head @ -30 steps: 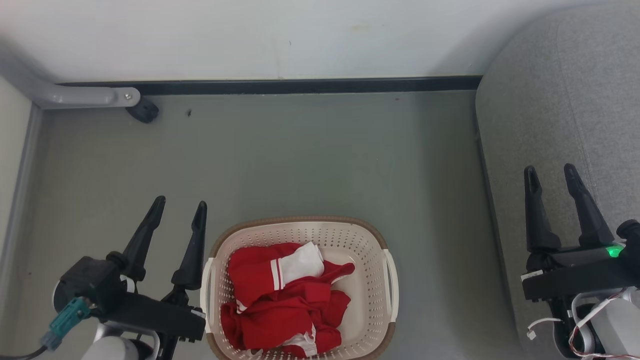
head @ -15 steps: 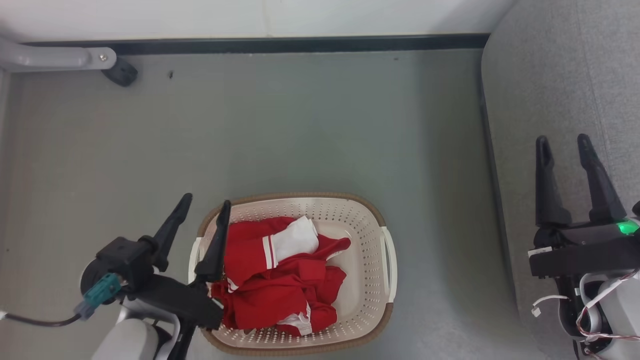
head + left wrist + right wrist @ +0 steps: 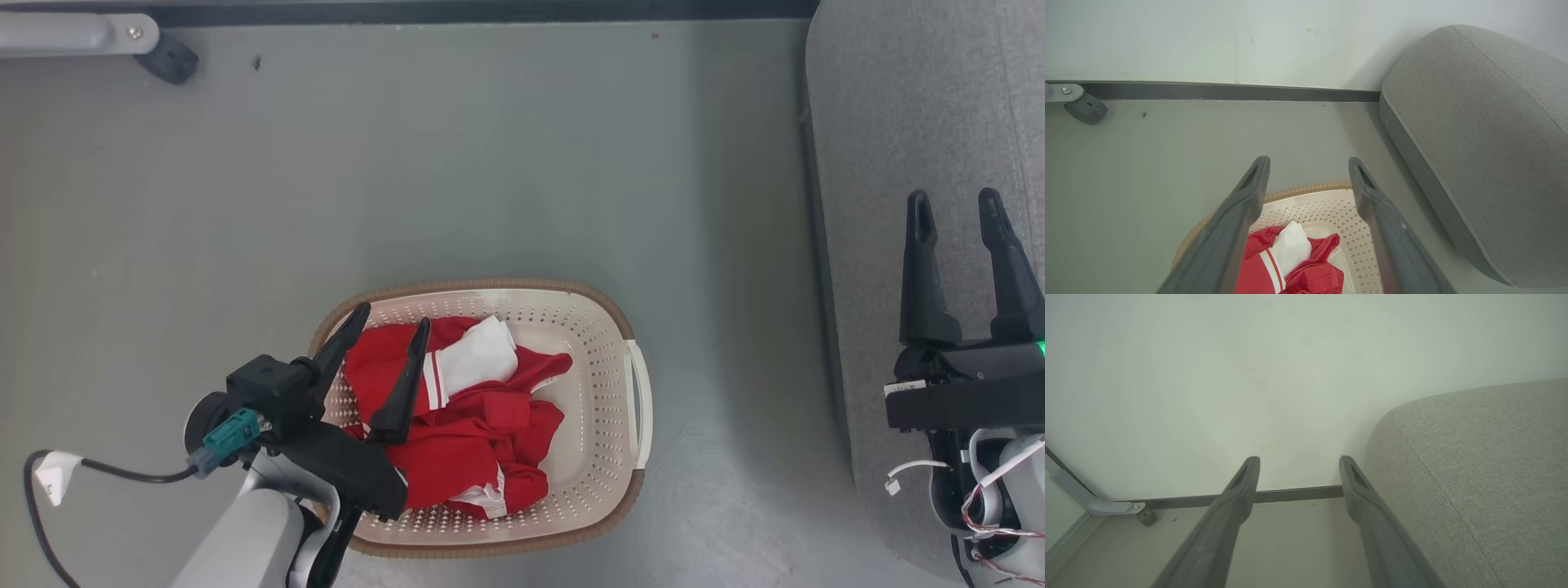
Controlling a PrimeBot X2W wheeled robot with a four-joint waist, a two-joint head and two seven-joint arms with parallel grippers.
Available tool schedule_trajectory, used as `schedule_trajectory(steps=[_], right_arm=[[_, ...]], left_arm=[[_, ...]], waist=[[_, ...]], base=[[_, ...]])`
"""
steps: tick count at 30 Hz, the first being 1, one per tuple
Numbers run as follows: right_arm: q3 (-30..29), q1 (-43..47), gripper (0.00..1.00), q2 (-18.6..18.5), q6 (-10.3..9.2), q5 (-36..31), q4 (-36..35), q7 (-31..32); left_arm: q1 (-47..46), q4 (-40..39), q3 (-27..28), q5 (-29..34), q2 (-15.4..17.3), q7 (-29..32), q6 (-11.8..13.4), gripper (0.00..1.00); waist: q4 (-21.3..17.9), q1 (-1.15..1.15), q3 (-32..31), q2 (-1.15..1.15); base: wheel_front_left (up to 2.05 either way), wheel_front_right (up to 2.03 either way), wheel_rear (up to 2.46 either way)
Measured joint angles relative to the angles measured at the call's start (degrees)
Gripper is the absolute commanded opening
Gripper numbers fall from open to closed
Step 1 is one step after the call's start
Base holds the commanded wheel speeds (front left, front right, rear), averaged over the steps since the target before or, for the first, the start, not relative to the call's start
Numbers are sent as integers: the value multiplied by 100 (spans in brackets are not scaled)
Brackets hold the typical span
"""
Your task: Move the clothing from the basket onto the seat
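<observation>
The cream-white basket (image 3: pixel 638 408) with a brown rim stands on the floor in the lower middle of the head view. Crumpled red clothing (image 3: pixel 465 437) with white stripes and a white panel lies inside it. My left gripper (image 3: pixel 393 316) hangs open over the basket's left part, above the clothing, with nothing between its fingers. In the left wrist view the left gripper (image 3: pixel 1309 160) frames the basket (image 3: pixel 1327 200) and the clothing (image 3: pixel 1261 273) below. The grey seat (image 3: pixel 914 106) runs along the right. My right gripper (image 3: pixel 953 196) stands open and empty over the seat's edge.
A grey metal leg with a black caster (image 3: pixel 167 59) sits at the far left by the dark baseboard (image 3: pixel 490 10). Bare grey floor (image 3: pixel 490 163) stretches between the basket and the wall. A dark cable (image 3: pixel 122 474) trails from my left wrist.
The head camera has tilted down, so the whole scene sits higher. My left gripper has moved right, from beside the basket to over the clothing. The right gripper has moved slightly down and to the right.
</observation>
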Motion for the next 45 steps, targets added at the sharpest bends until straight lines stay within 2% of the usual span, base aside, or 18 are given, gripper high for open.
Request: schedule_trajectory(steps=[14,26,32,45], right_arm=[[-62,-161,100,10,0,-54,-32,-1],[10,-388,100,80,5,-147,-97,-1],[52,-473,100,134,7,-198,-145,-2],[101,-745,100,187,33,-209,-249,-2]], left_arm=[[-414,619,-187,24,-121,2,-99,100],[-857,1245,-553,249,-285,261,-164,100],[-1080,1629,-572,227,-469,381,-196,100],[-1541,2287,-539,211,-481,514,-199,100]], waist=[[-125,0,364,-1],[-237,0,614,-1],[-280,0,762,-1],[-318,0,1119,-1]], base=[[0,0,0],[0,0,0],[0,0,0],[0,0,0]])
